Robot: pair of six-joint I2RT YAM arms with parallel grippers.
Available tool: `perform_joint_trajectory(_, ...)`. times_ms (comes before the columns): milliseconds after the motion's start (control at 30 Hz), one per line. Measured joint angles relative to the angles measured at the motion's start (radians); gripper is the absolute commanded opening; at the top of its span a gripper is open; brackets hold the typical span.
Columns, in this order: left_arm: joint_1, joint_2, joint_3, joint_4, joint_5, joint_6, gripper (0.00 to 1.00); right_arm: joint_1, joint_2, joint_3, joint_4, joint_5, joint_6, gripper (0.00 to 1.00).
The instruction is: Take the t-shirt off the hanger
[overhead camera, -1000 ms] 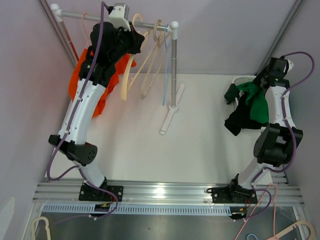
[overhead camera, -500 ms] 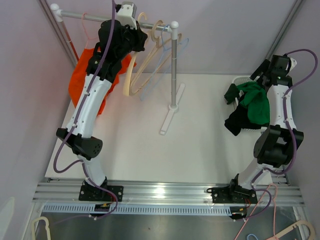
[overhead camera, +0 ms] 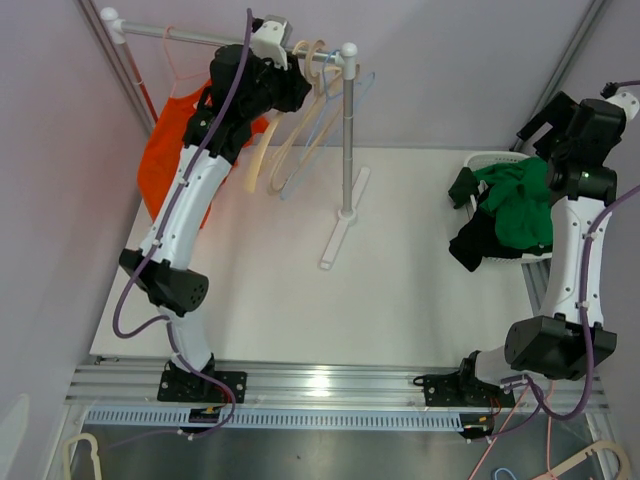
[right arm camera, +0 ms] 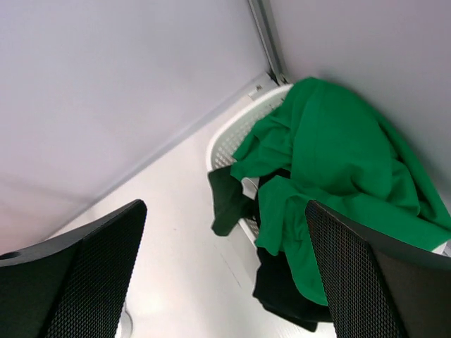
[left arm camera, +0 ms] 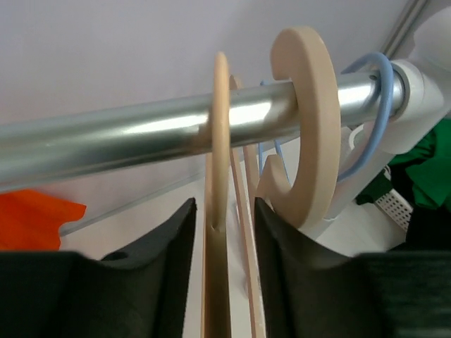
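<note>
An orange t-shirt (overhead camera: 165, 160) hangs on a thin hanger (overhead camera: 178, 70) at the left end of the metal rail (left arm camera: 141, 137). My left gripper (left arm camera: 224, 211) is up at the rail (overhead camera: 200, 37), right of that shirt. Its jaws stand slightly open around the neck of a bare wooden hanger (left arm camera: 220, 141), whose hook sits over the rail. A green t-shirt (right arm camera: 338, 155) lies off any hanger in the white basket (right arm camera: 232, 137) at the right. My right gripper (right arm camera: 225, 239) hovers above it, wide open and holding nothing; in the top view it (overhead camera: 545, 135) is at the far right.
More bare hangers crowd the rail's right end: a thick wooden hook (left arm camera: 317, 127) and a blue wire one (left arm camera: 380, 105). The rack's pole (overhead camera: 347, 140) and foot (overhead camera: 340, 235) stand mid-table. A black garment (overhead camera: 470, 245) spills over the basket's front.
My left gripper slid right along the rail with the wooden hanger, and its jaws parted. My right gripper opened wide and lifted away from the green t-shirt, which stays in the basket.
</note>
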Motion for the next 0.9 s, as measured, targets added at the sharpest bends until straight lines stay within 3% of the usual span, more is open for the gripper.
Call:
perform_joint_trajectory(67, 0.000, -0.010, -0.017, 0.002, 0.016, 0.005, 0.62, 0.000, -0.015, 0.014, 0.002, -0.009, 0.001, 0.99)
perform_joint_trajectory(100, 0.000, -0.022, -0.033, 0.001, 0.022, 0.005, 0.80, 0.000, -0.016, 0.024, 0.002, -0.014, 0.001, 0.99)
perform_joint_trajectory(200, 0.000, -0.089, -0.122, 0.012, 0.038, 0.005, 0.99, 0.004, -0.013, 0.039, 0.002, -0.028, 0.002, 0.99)
perform_joint_trajectory(500, 0.069, -0.367, -0.209, 0.023, 0.057, 0.017, 0.99, 0.037, 0.011, 0.039, -0.007, -0.063, 0.002, 0.99)
perform_joint_trajectory(667, 0.239, -0.487, -0.198, 0.029, 0.056, 0.006, 0.99, 0.065, 0.022, 0.048, -0.015, -0.080, 0.002, 0.99)
perform_joint_trajectory(833, 0.491, -0.448, -0.155, 0.017, 0.084, -0.081, 0.99, 0.121, 0.092, 0.173, -0.059, -0.083, -0.012, 0.99)
perform_joint_trajectory(900, 0.532, -0.413, -0.143, 0.002, 0.082, -0.101, 0.99, 0.140, 0.116, 0.227, -0.073, -0.080, -0.024, 0.99)
